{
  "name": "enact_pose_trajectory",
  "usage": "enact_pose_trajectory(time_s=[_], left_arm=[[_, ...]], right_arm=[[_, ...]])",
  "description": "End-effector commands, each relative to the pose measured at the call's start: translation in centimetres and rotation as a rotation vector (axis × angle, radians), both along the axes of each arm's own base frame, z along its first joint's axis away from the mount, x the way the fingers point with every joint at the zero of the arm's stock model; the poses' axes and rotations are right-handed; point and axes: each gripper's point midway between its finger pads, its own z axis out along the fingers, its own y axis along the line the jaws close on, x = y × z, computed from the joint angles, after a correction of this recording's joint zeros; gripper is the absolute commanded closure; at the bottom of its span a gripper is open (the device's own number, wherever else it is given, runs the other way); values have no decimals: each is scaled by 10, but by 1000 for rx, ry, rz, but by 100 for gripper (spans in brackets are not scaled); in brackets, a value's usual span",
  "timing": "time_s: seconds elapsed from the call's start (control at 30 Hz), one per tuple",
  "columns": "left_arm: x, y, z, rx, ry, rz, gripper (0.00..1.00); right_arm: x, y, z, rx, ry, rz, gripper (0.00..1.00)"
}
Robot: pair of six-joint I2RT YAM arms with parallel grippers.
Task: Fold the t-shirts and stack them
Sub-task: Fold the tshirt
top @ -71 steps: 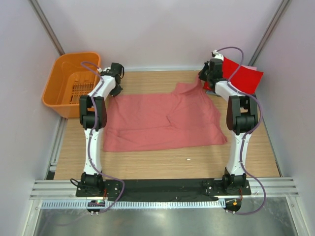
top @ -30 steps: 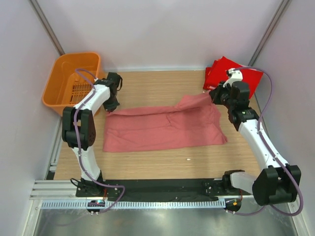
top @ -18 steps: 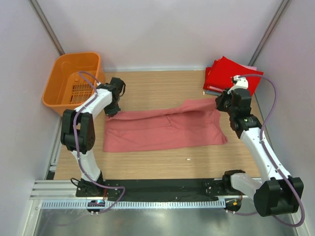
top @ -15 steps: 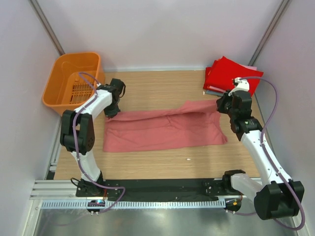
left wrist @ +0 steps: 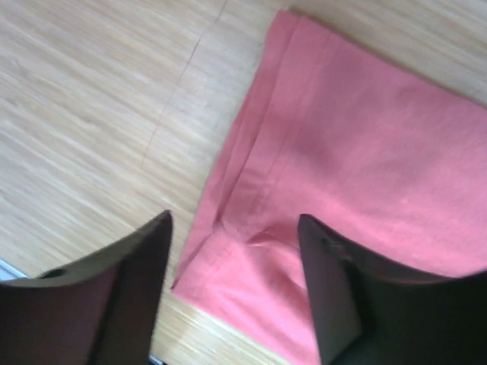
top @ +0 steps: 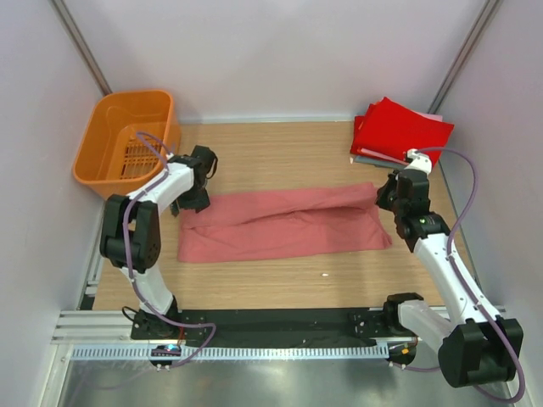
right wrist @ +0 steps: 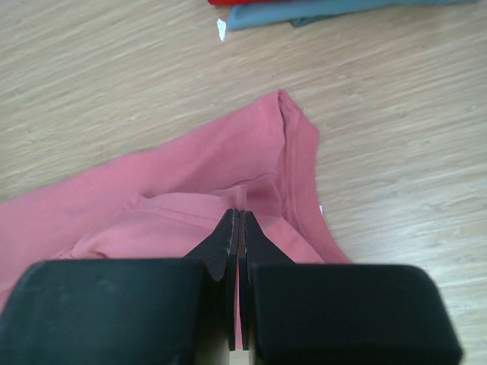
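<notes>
A salmon-pink t-shirt (top: pixel 284 222) lies across the middle of a pale wooden surface (top: pixel 280 153). It is doubled over lengthwise into a long band, and the edge farthest from the robot is a soft fold. At the shirt's far left corner the left gripper (left wrist: pixel 236 228) hovers low with its fingers spread, one on each side of the hemmed corner and gripping no cloth, a stance that leaves that corner lying flat. At the shirt's far right corner the right gripper (right wrist: pixel 237 220) is pressed together, pinching a thin ridge of pink cloth beside the hem, probably to set that end down level with the other. Beyond the shirt's right end, apart from it, a bright red t-shirt (top: pixel 403 127) lies folded on a grey shirt (right wrist: pixel 327 11), likely the stack this one is meant to join. Beyond the shirt's left end stands an orange slotted basket (top: pixel 119 144). The band looks too long to stack yet.
</notes>
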Motion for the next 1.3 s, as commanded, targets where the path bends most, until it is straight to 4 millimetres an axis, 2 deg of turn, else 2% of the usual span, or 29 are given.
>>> enact_pose_trajectory(time_s=[0.0, 0.07, 0.13, 0.3, 0.53, 0.7, 1.07, 1.17, 1.2, 1.27], left_arm=[[-3, 9, 28, 27, -91, 35, 24], [-4, 11, 39, 27, -124, 35, 19], [-3, 11, 48, 28, -139, 34, 20], [-2, 9, 56, 10, -150, 29, 23], [-1, -4, 48, -46, -158, 6, 25], [-2, -15, 35, -95, -156, -12, 26], [-7, -16, 19, -83, -129, -3, 27], [-6, -15, 20, -81, -131, -1, 28], [-5, -15, 20, -81, -133, -1, 28], [-6, -15, 21, -80, -135, -3, 28]], right_arm=[[-1, -7, 8, 10, -40, -49, 99], [-3, -5, 6, 14, -38, -43, 99], [-4, -4, 4, 20, -35, -37, 99], [-9, -1, -4, 32, -15, -28, 99], [-14, 1, -19, 58, 10, -31, 99], [-21, 2, -33, 85, 40, -48, 99], [-49, -29, -80, 98, 183, -317, 99], [-55, -36, -89, 94, 214, -379, 79], [-59, -39, -92, 94, 226, -406, 54], [-62, -47, -92, 71, 227, -454, 26]])
